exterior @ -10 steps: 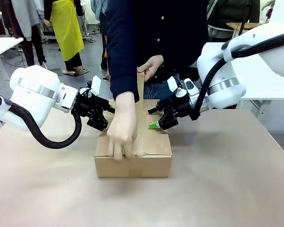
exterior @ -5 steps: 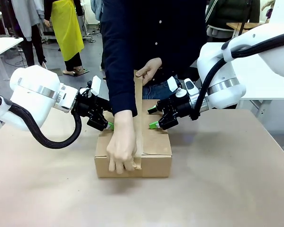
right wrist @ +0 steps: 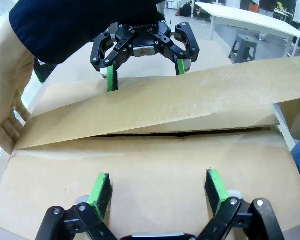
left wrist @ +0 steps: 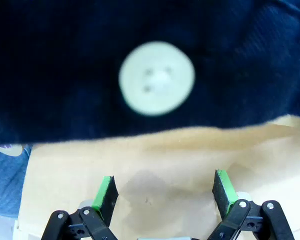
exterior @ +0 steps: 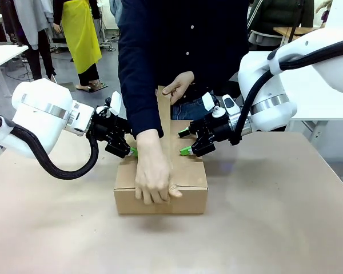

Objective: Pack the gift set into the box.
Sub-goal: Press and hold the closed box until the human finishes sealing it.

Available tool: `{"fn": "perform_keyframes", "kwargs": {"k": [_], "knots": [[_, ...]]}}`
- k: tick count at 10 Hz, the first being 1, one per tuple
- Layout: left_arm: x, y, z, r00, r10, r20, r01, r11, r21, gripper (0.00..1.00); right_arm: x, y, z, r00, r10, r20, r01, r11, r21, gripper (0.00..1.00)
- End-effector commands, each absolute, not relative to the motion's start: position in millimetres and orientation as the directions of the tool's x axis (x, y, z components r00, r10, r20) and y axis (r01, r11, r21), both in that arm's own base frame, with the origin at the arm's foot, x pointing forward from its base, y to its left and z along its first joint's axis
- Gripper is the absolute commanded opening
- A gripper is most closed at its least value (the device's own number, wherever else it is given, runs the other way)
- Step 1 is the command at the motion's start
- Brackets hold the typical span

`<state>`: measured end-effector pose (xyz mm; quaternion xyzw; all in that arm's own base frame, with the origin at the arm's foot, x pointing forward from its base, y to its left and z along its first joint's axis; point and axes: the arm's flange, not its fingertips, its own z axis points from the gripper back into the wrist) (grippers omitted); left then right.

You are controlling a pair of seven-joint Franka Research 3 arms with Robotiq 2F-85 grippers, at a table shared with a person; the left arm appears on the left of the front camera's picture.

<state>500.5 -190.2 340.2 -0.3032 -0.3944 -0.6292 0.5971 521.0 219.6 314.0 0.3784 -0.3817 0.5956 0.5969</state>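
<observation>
The room behind was a busy workshop: white tables stood at the far left and right, and a person in a yellow apron (exterior: 80, 31) stood by the far left table. The near table (exterior: 274, 217) had a bare, pale beige top.

The left gripper (exterior: 124, 141) hung at the far left corner of the box (exterior: 160, 194), its green-padded fingers spread apart and holding nothing; in the left wrist view its pads (left wrist: 106, 192) stood wide over brown cardboard, beneath a dark blue sleeve (left wrist: 140, 60) with a pale button (left wrist: 156, 78). The right gripper (exterior: 184, 141) hung at the far right corner of the box, likewise spread and empty; in the right wrist view it (right wrist: 157, 192) hovered over the closed flaps of the box (right wrist: 140, 185), facing the left gripper (right wrist: 144, 57) across them.

Both grippers had stayed where they were over the last second. The person's hand (exterior: 154, 174) had slid from the left part of the lid toward the middle of the near edge and now pressed a strip of brown tape (exterior: 164, 114) over the centre seam. The person's other hand (exterior: 180, 85) held the tape's upper end above the far side of the box; it had drifted slightly left. The box rested at the middle of the table, flaps down, so the gift set could not be seen.
</observation>
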Motion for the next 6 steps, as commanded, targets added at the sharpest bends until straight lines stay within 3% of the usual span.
{"fn": "perform_keyframes", "kwargs": {"k": [1, 6], "knots": [[500.3, -190.4, 340.9, -0.113, -0.506, 0.855, 0.989, 0.025, 0.145, 1.00, 520.4, 221.1, 312.9, -0.012, 0.433, 0.901, -1.000, 0.004, -0.015, 1.00], [500.3, -190.4, 340.9, -0.113, -0.506, 0.855, 0.989, 0.025, 0.145, 1.00, 520.4, 221.1, 312.9, -0.012, 0.433, 0.901, -1.000, 0.004, -0.015, 1.00]]}}
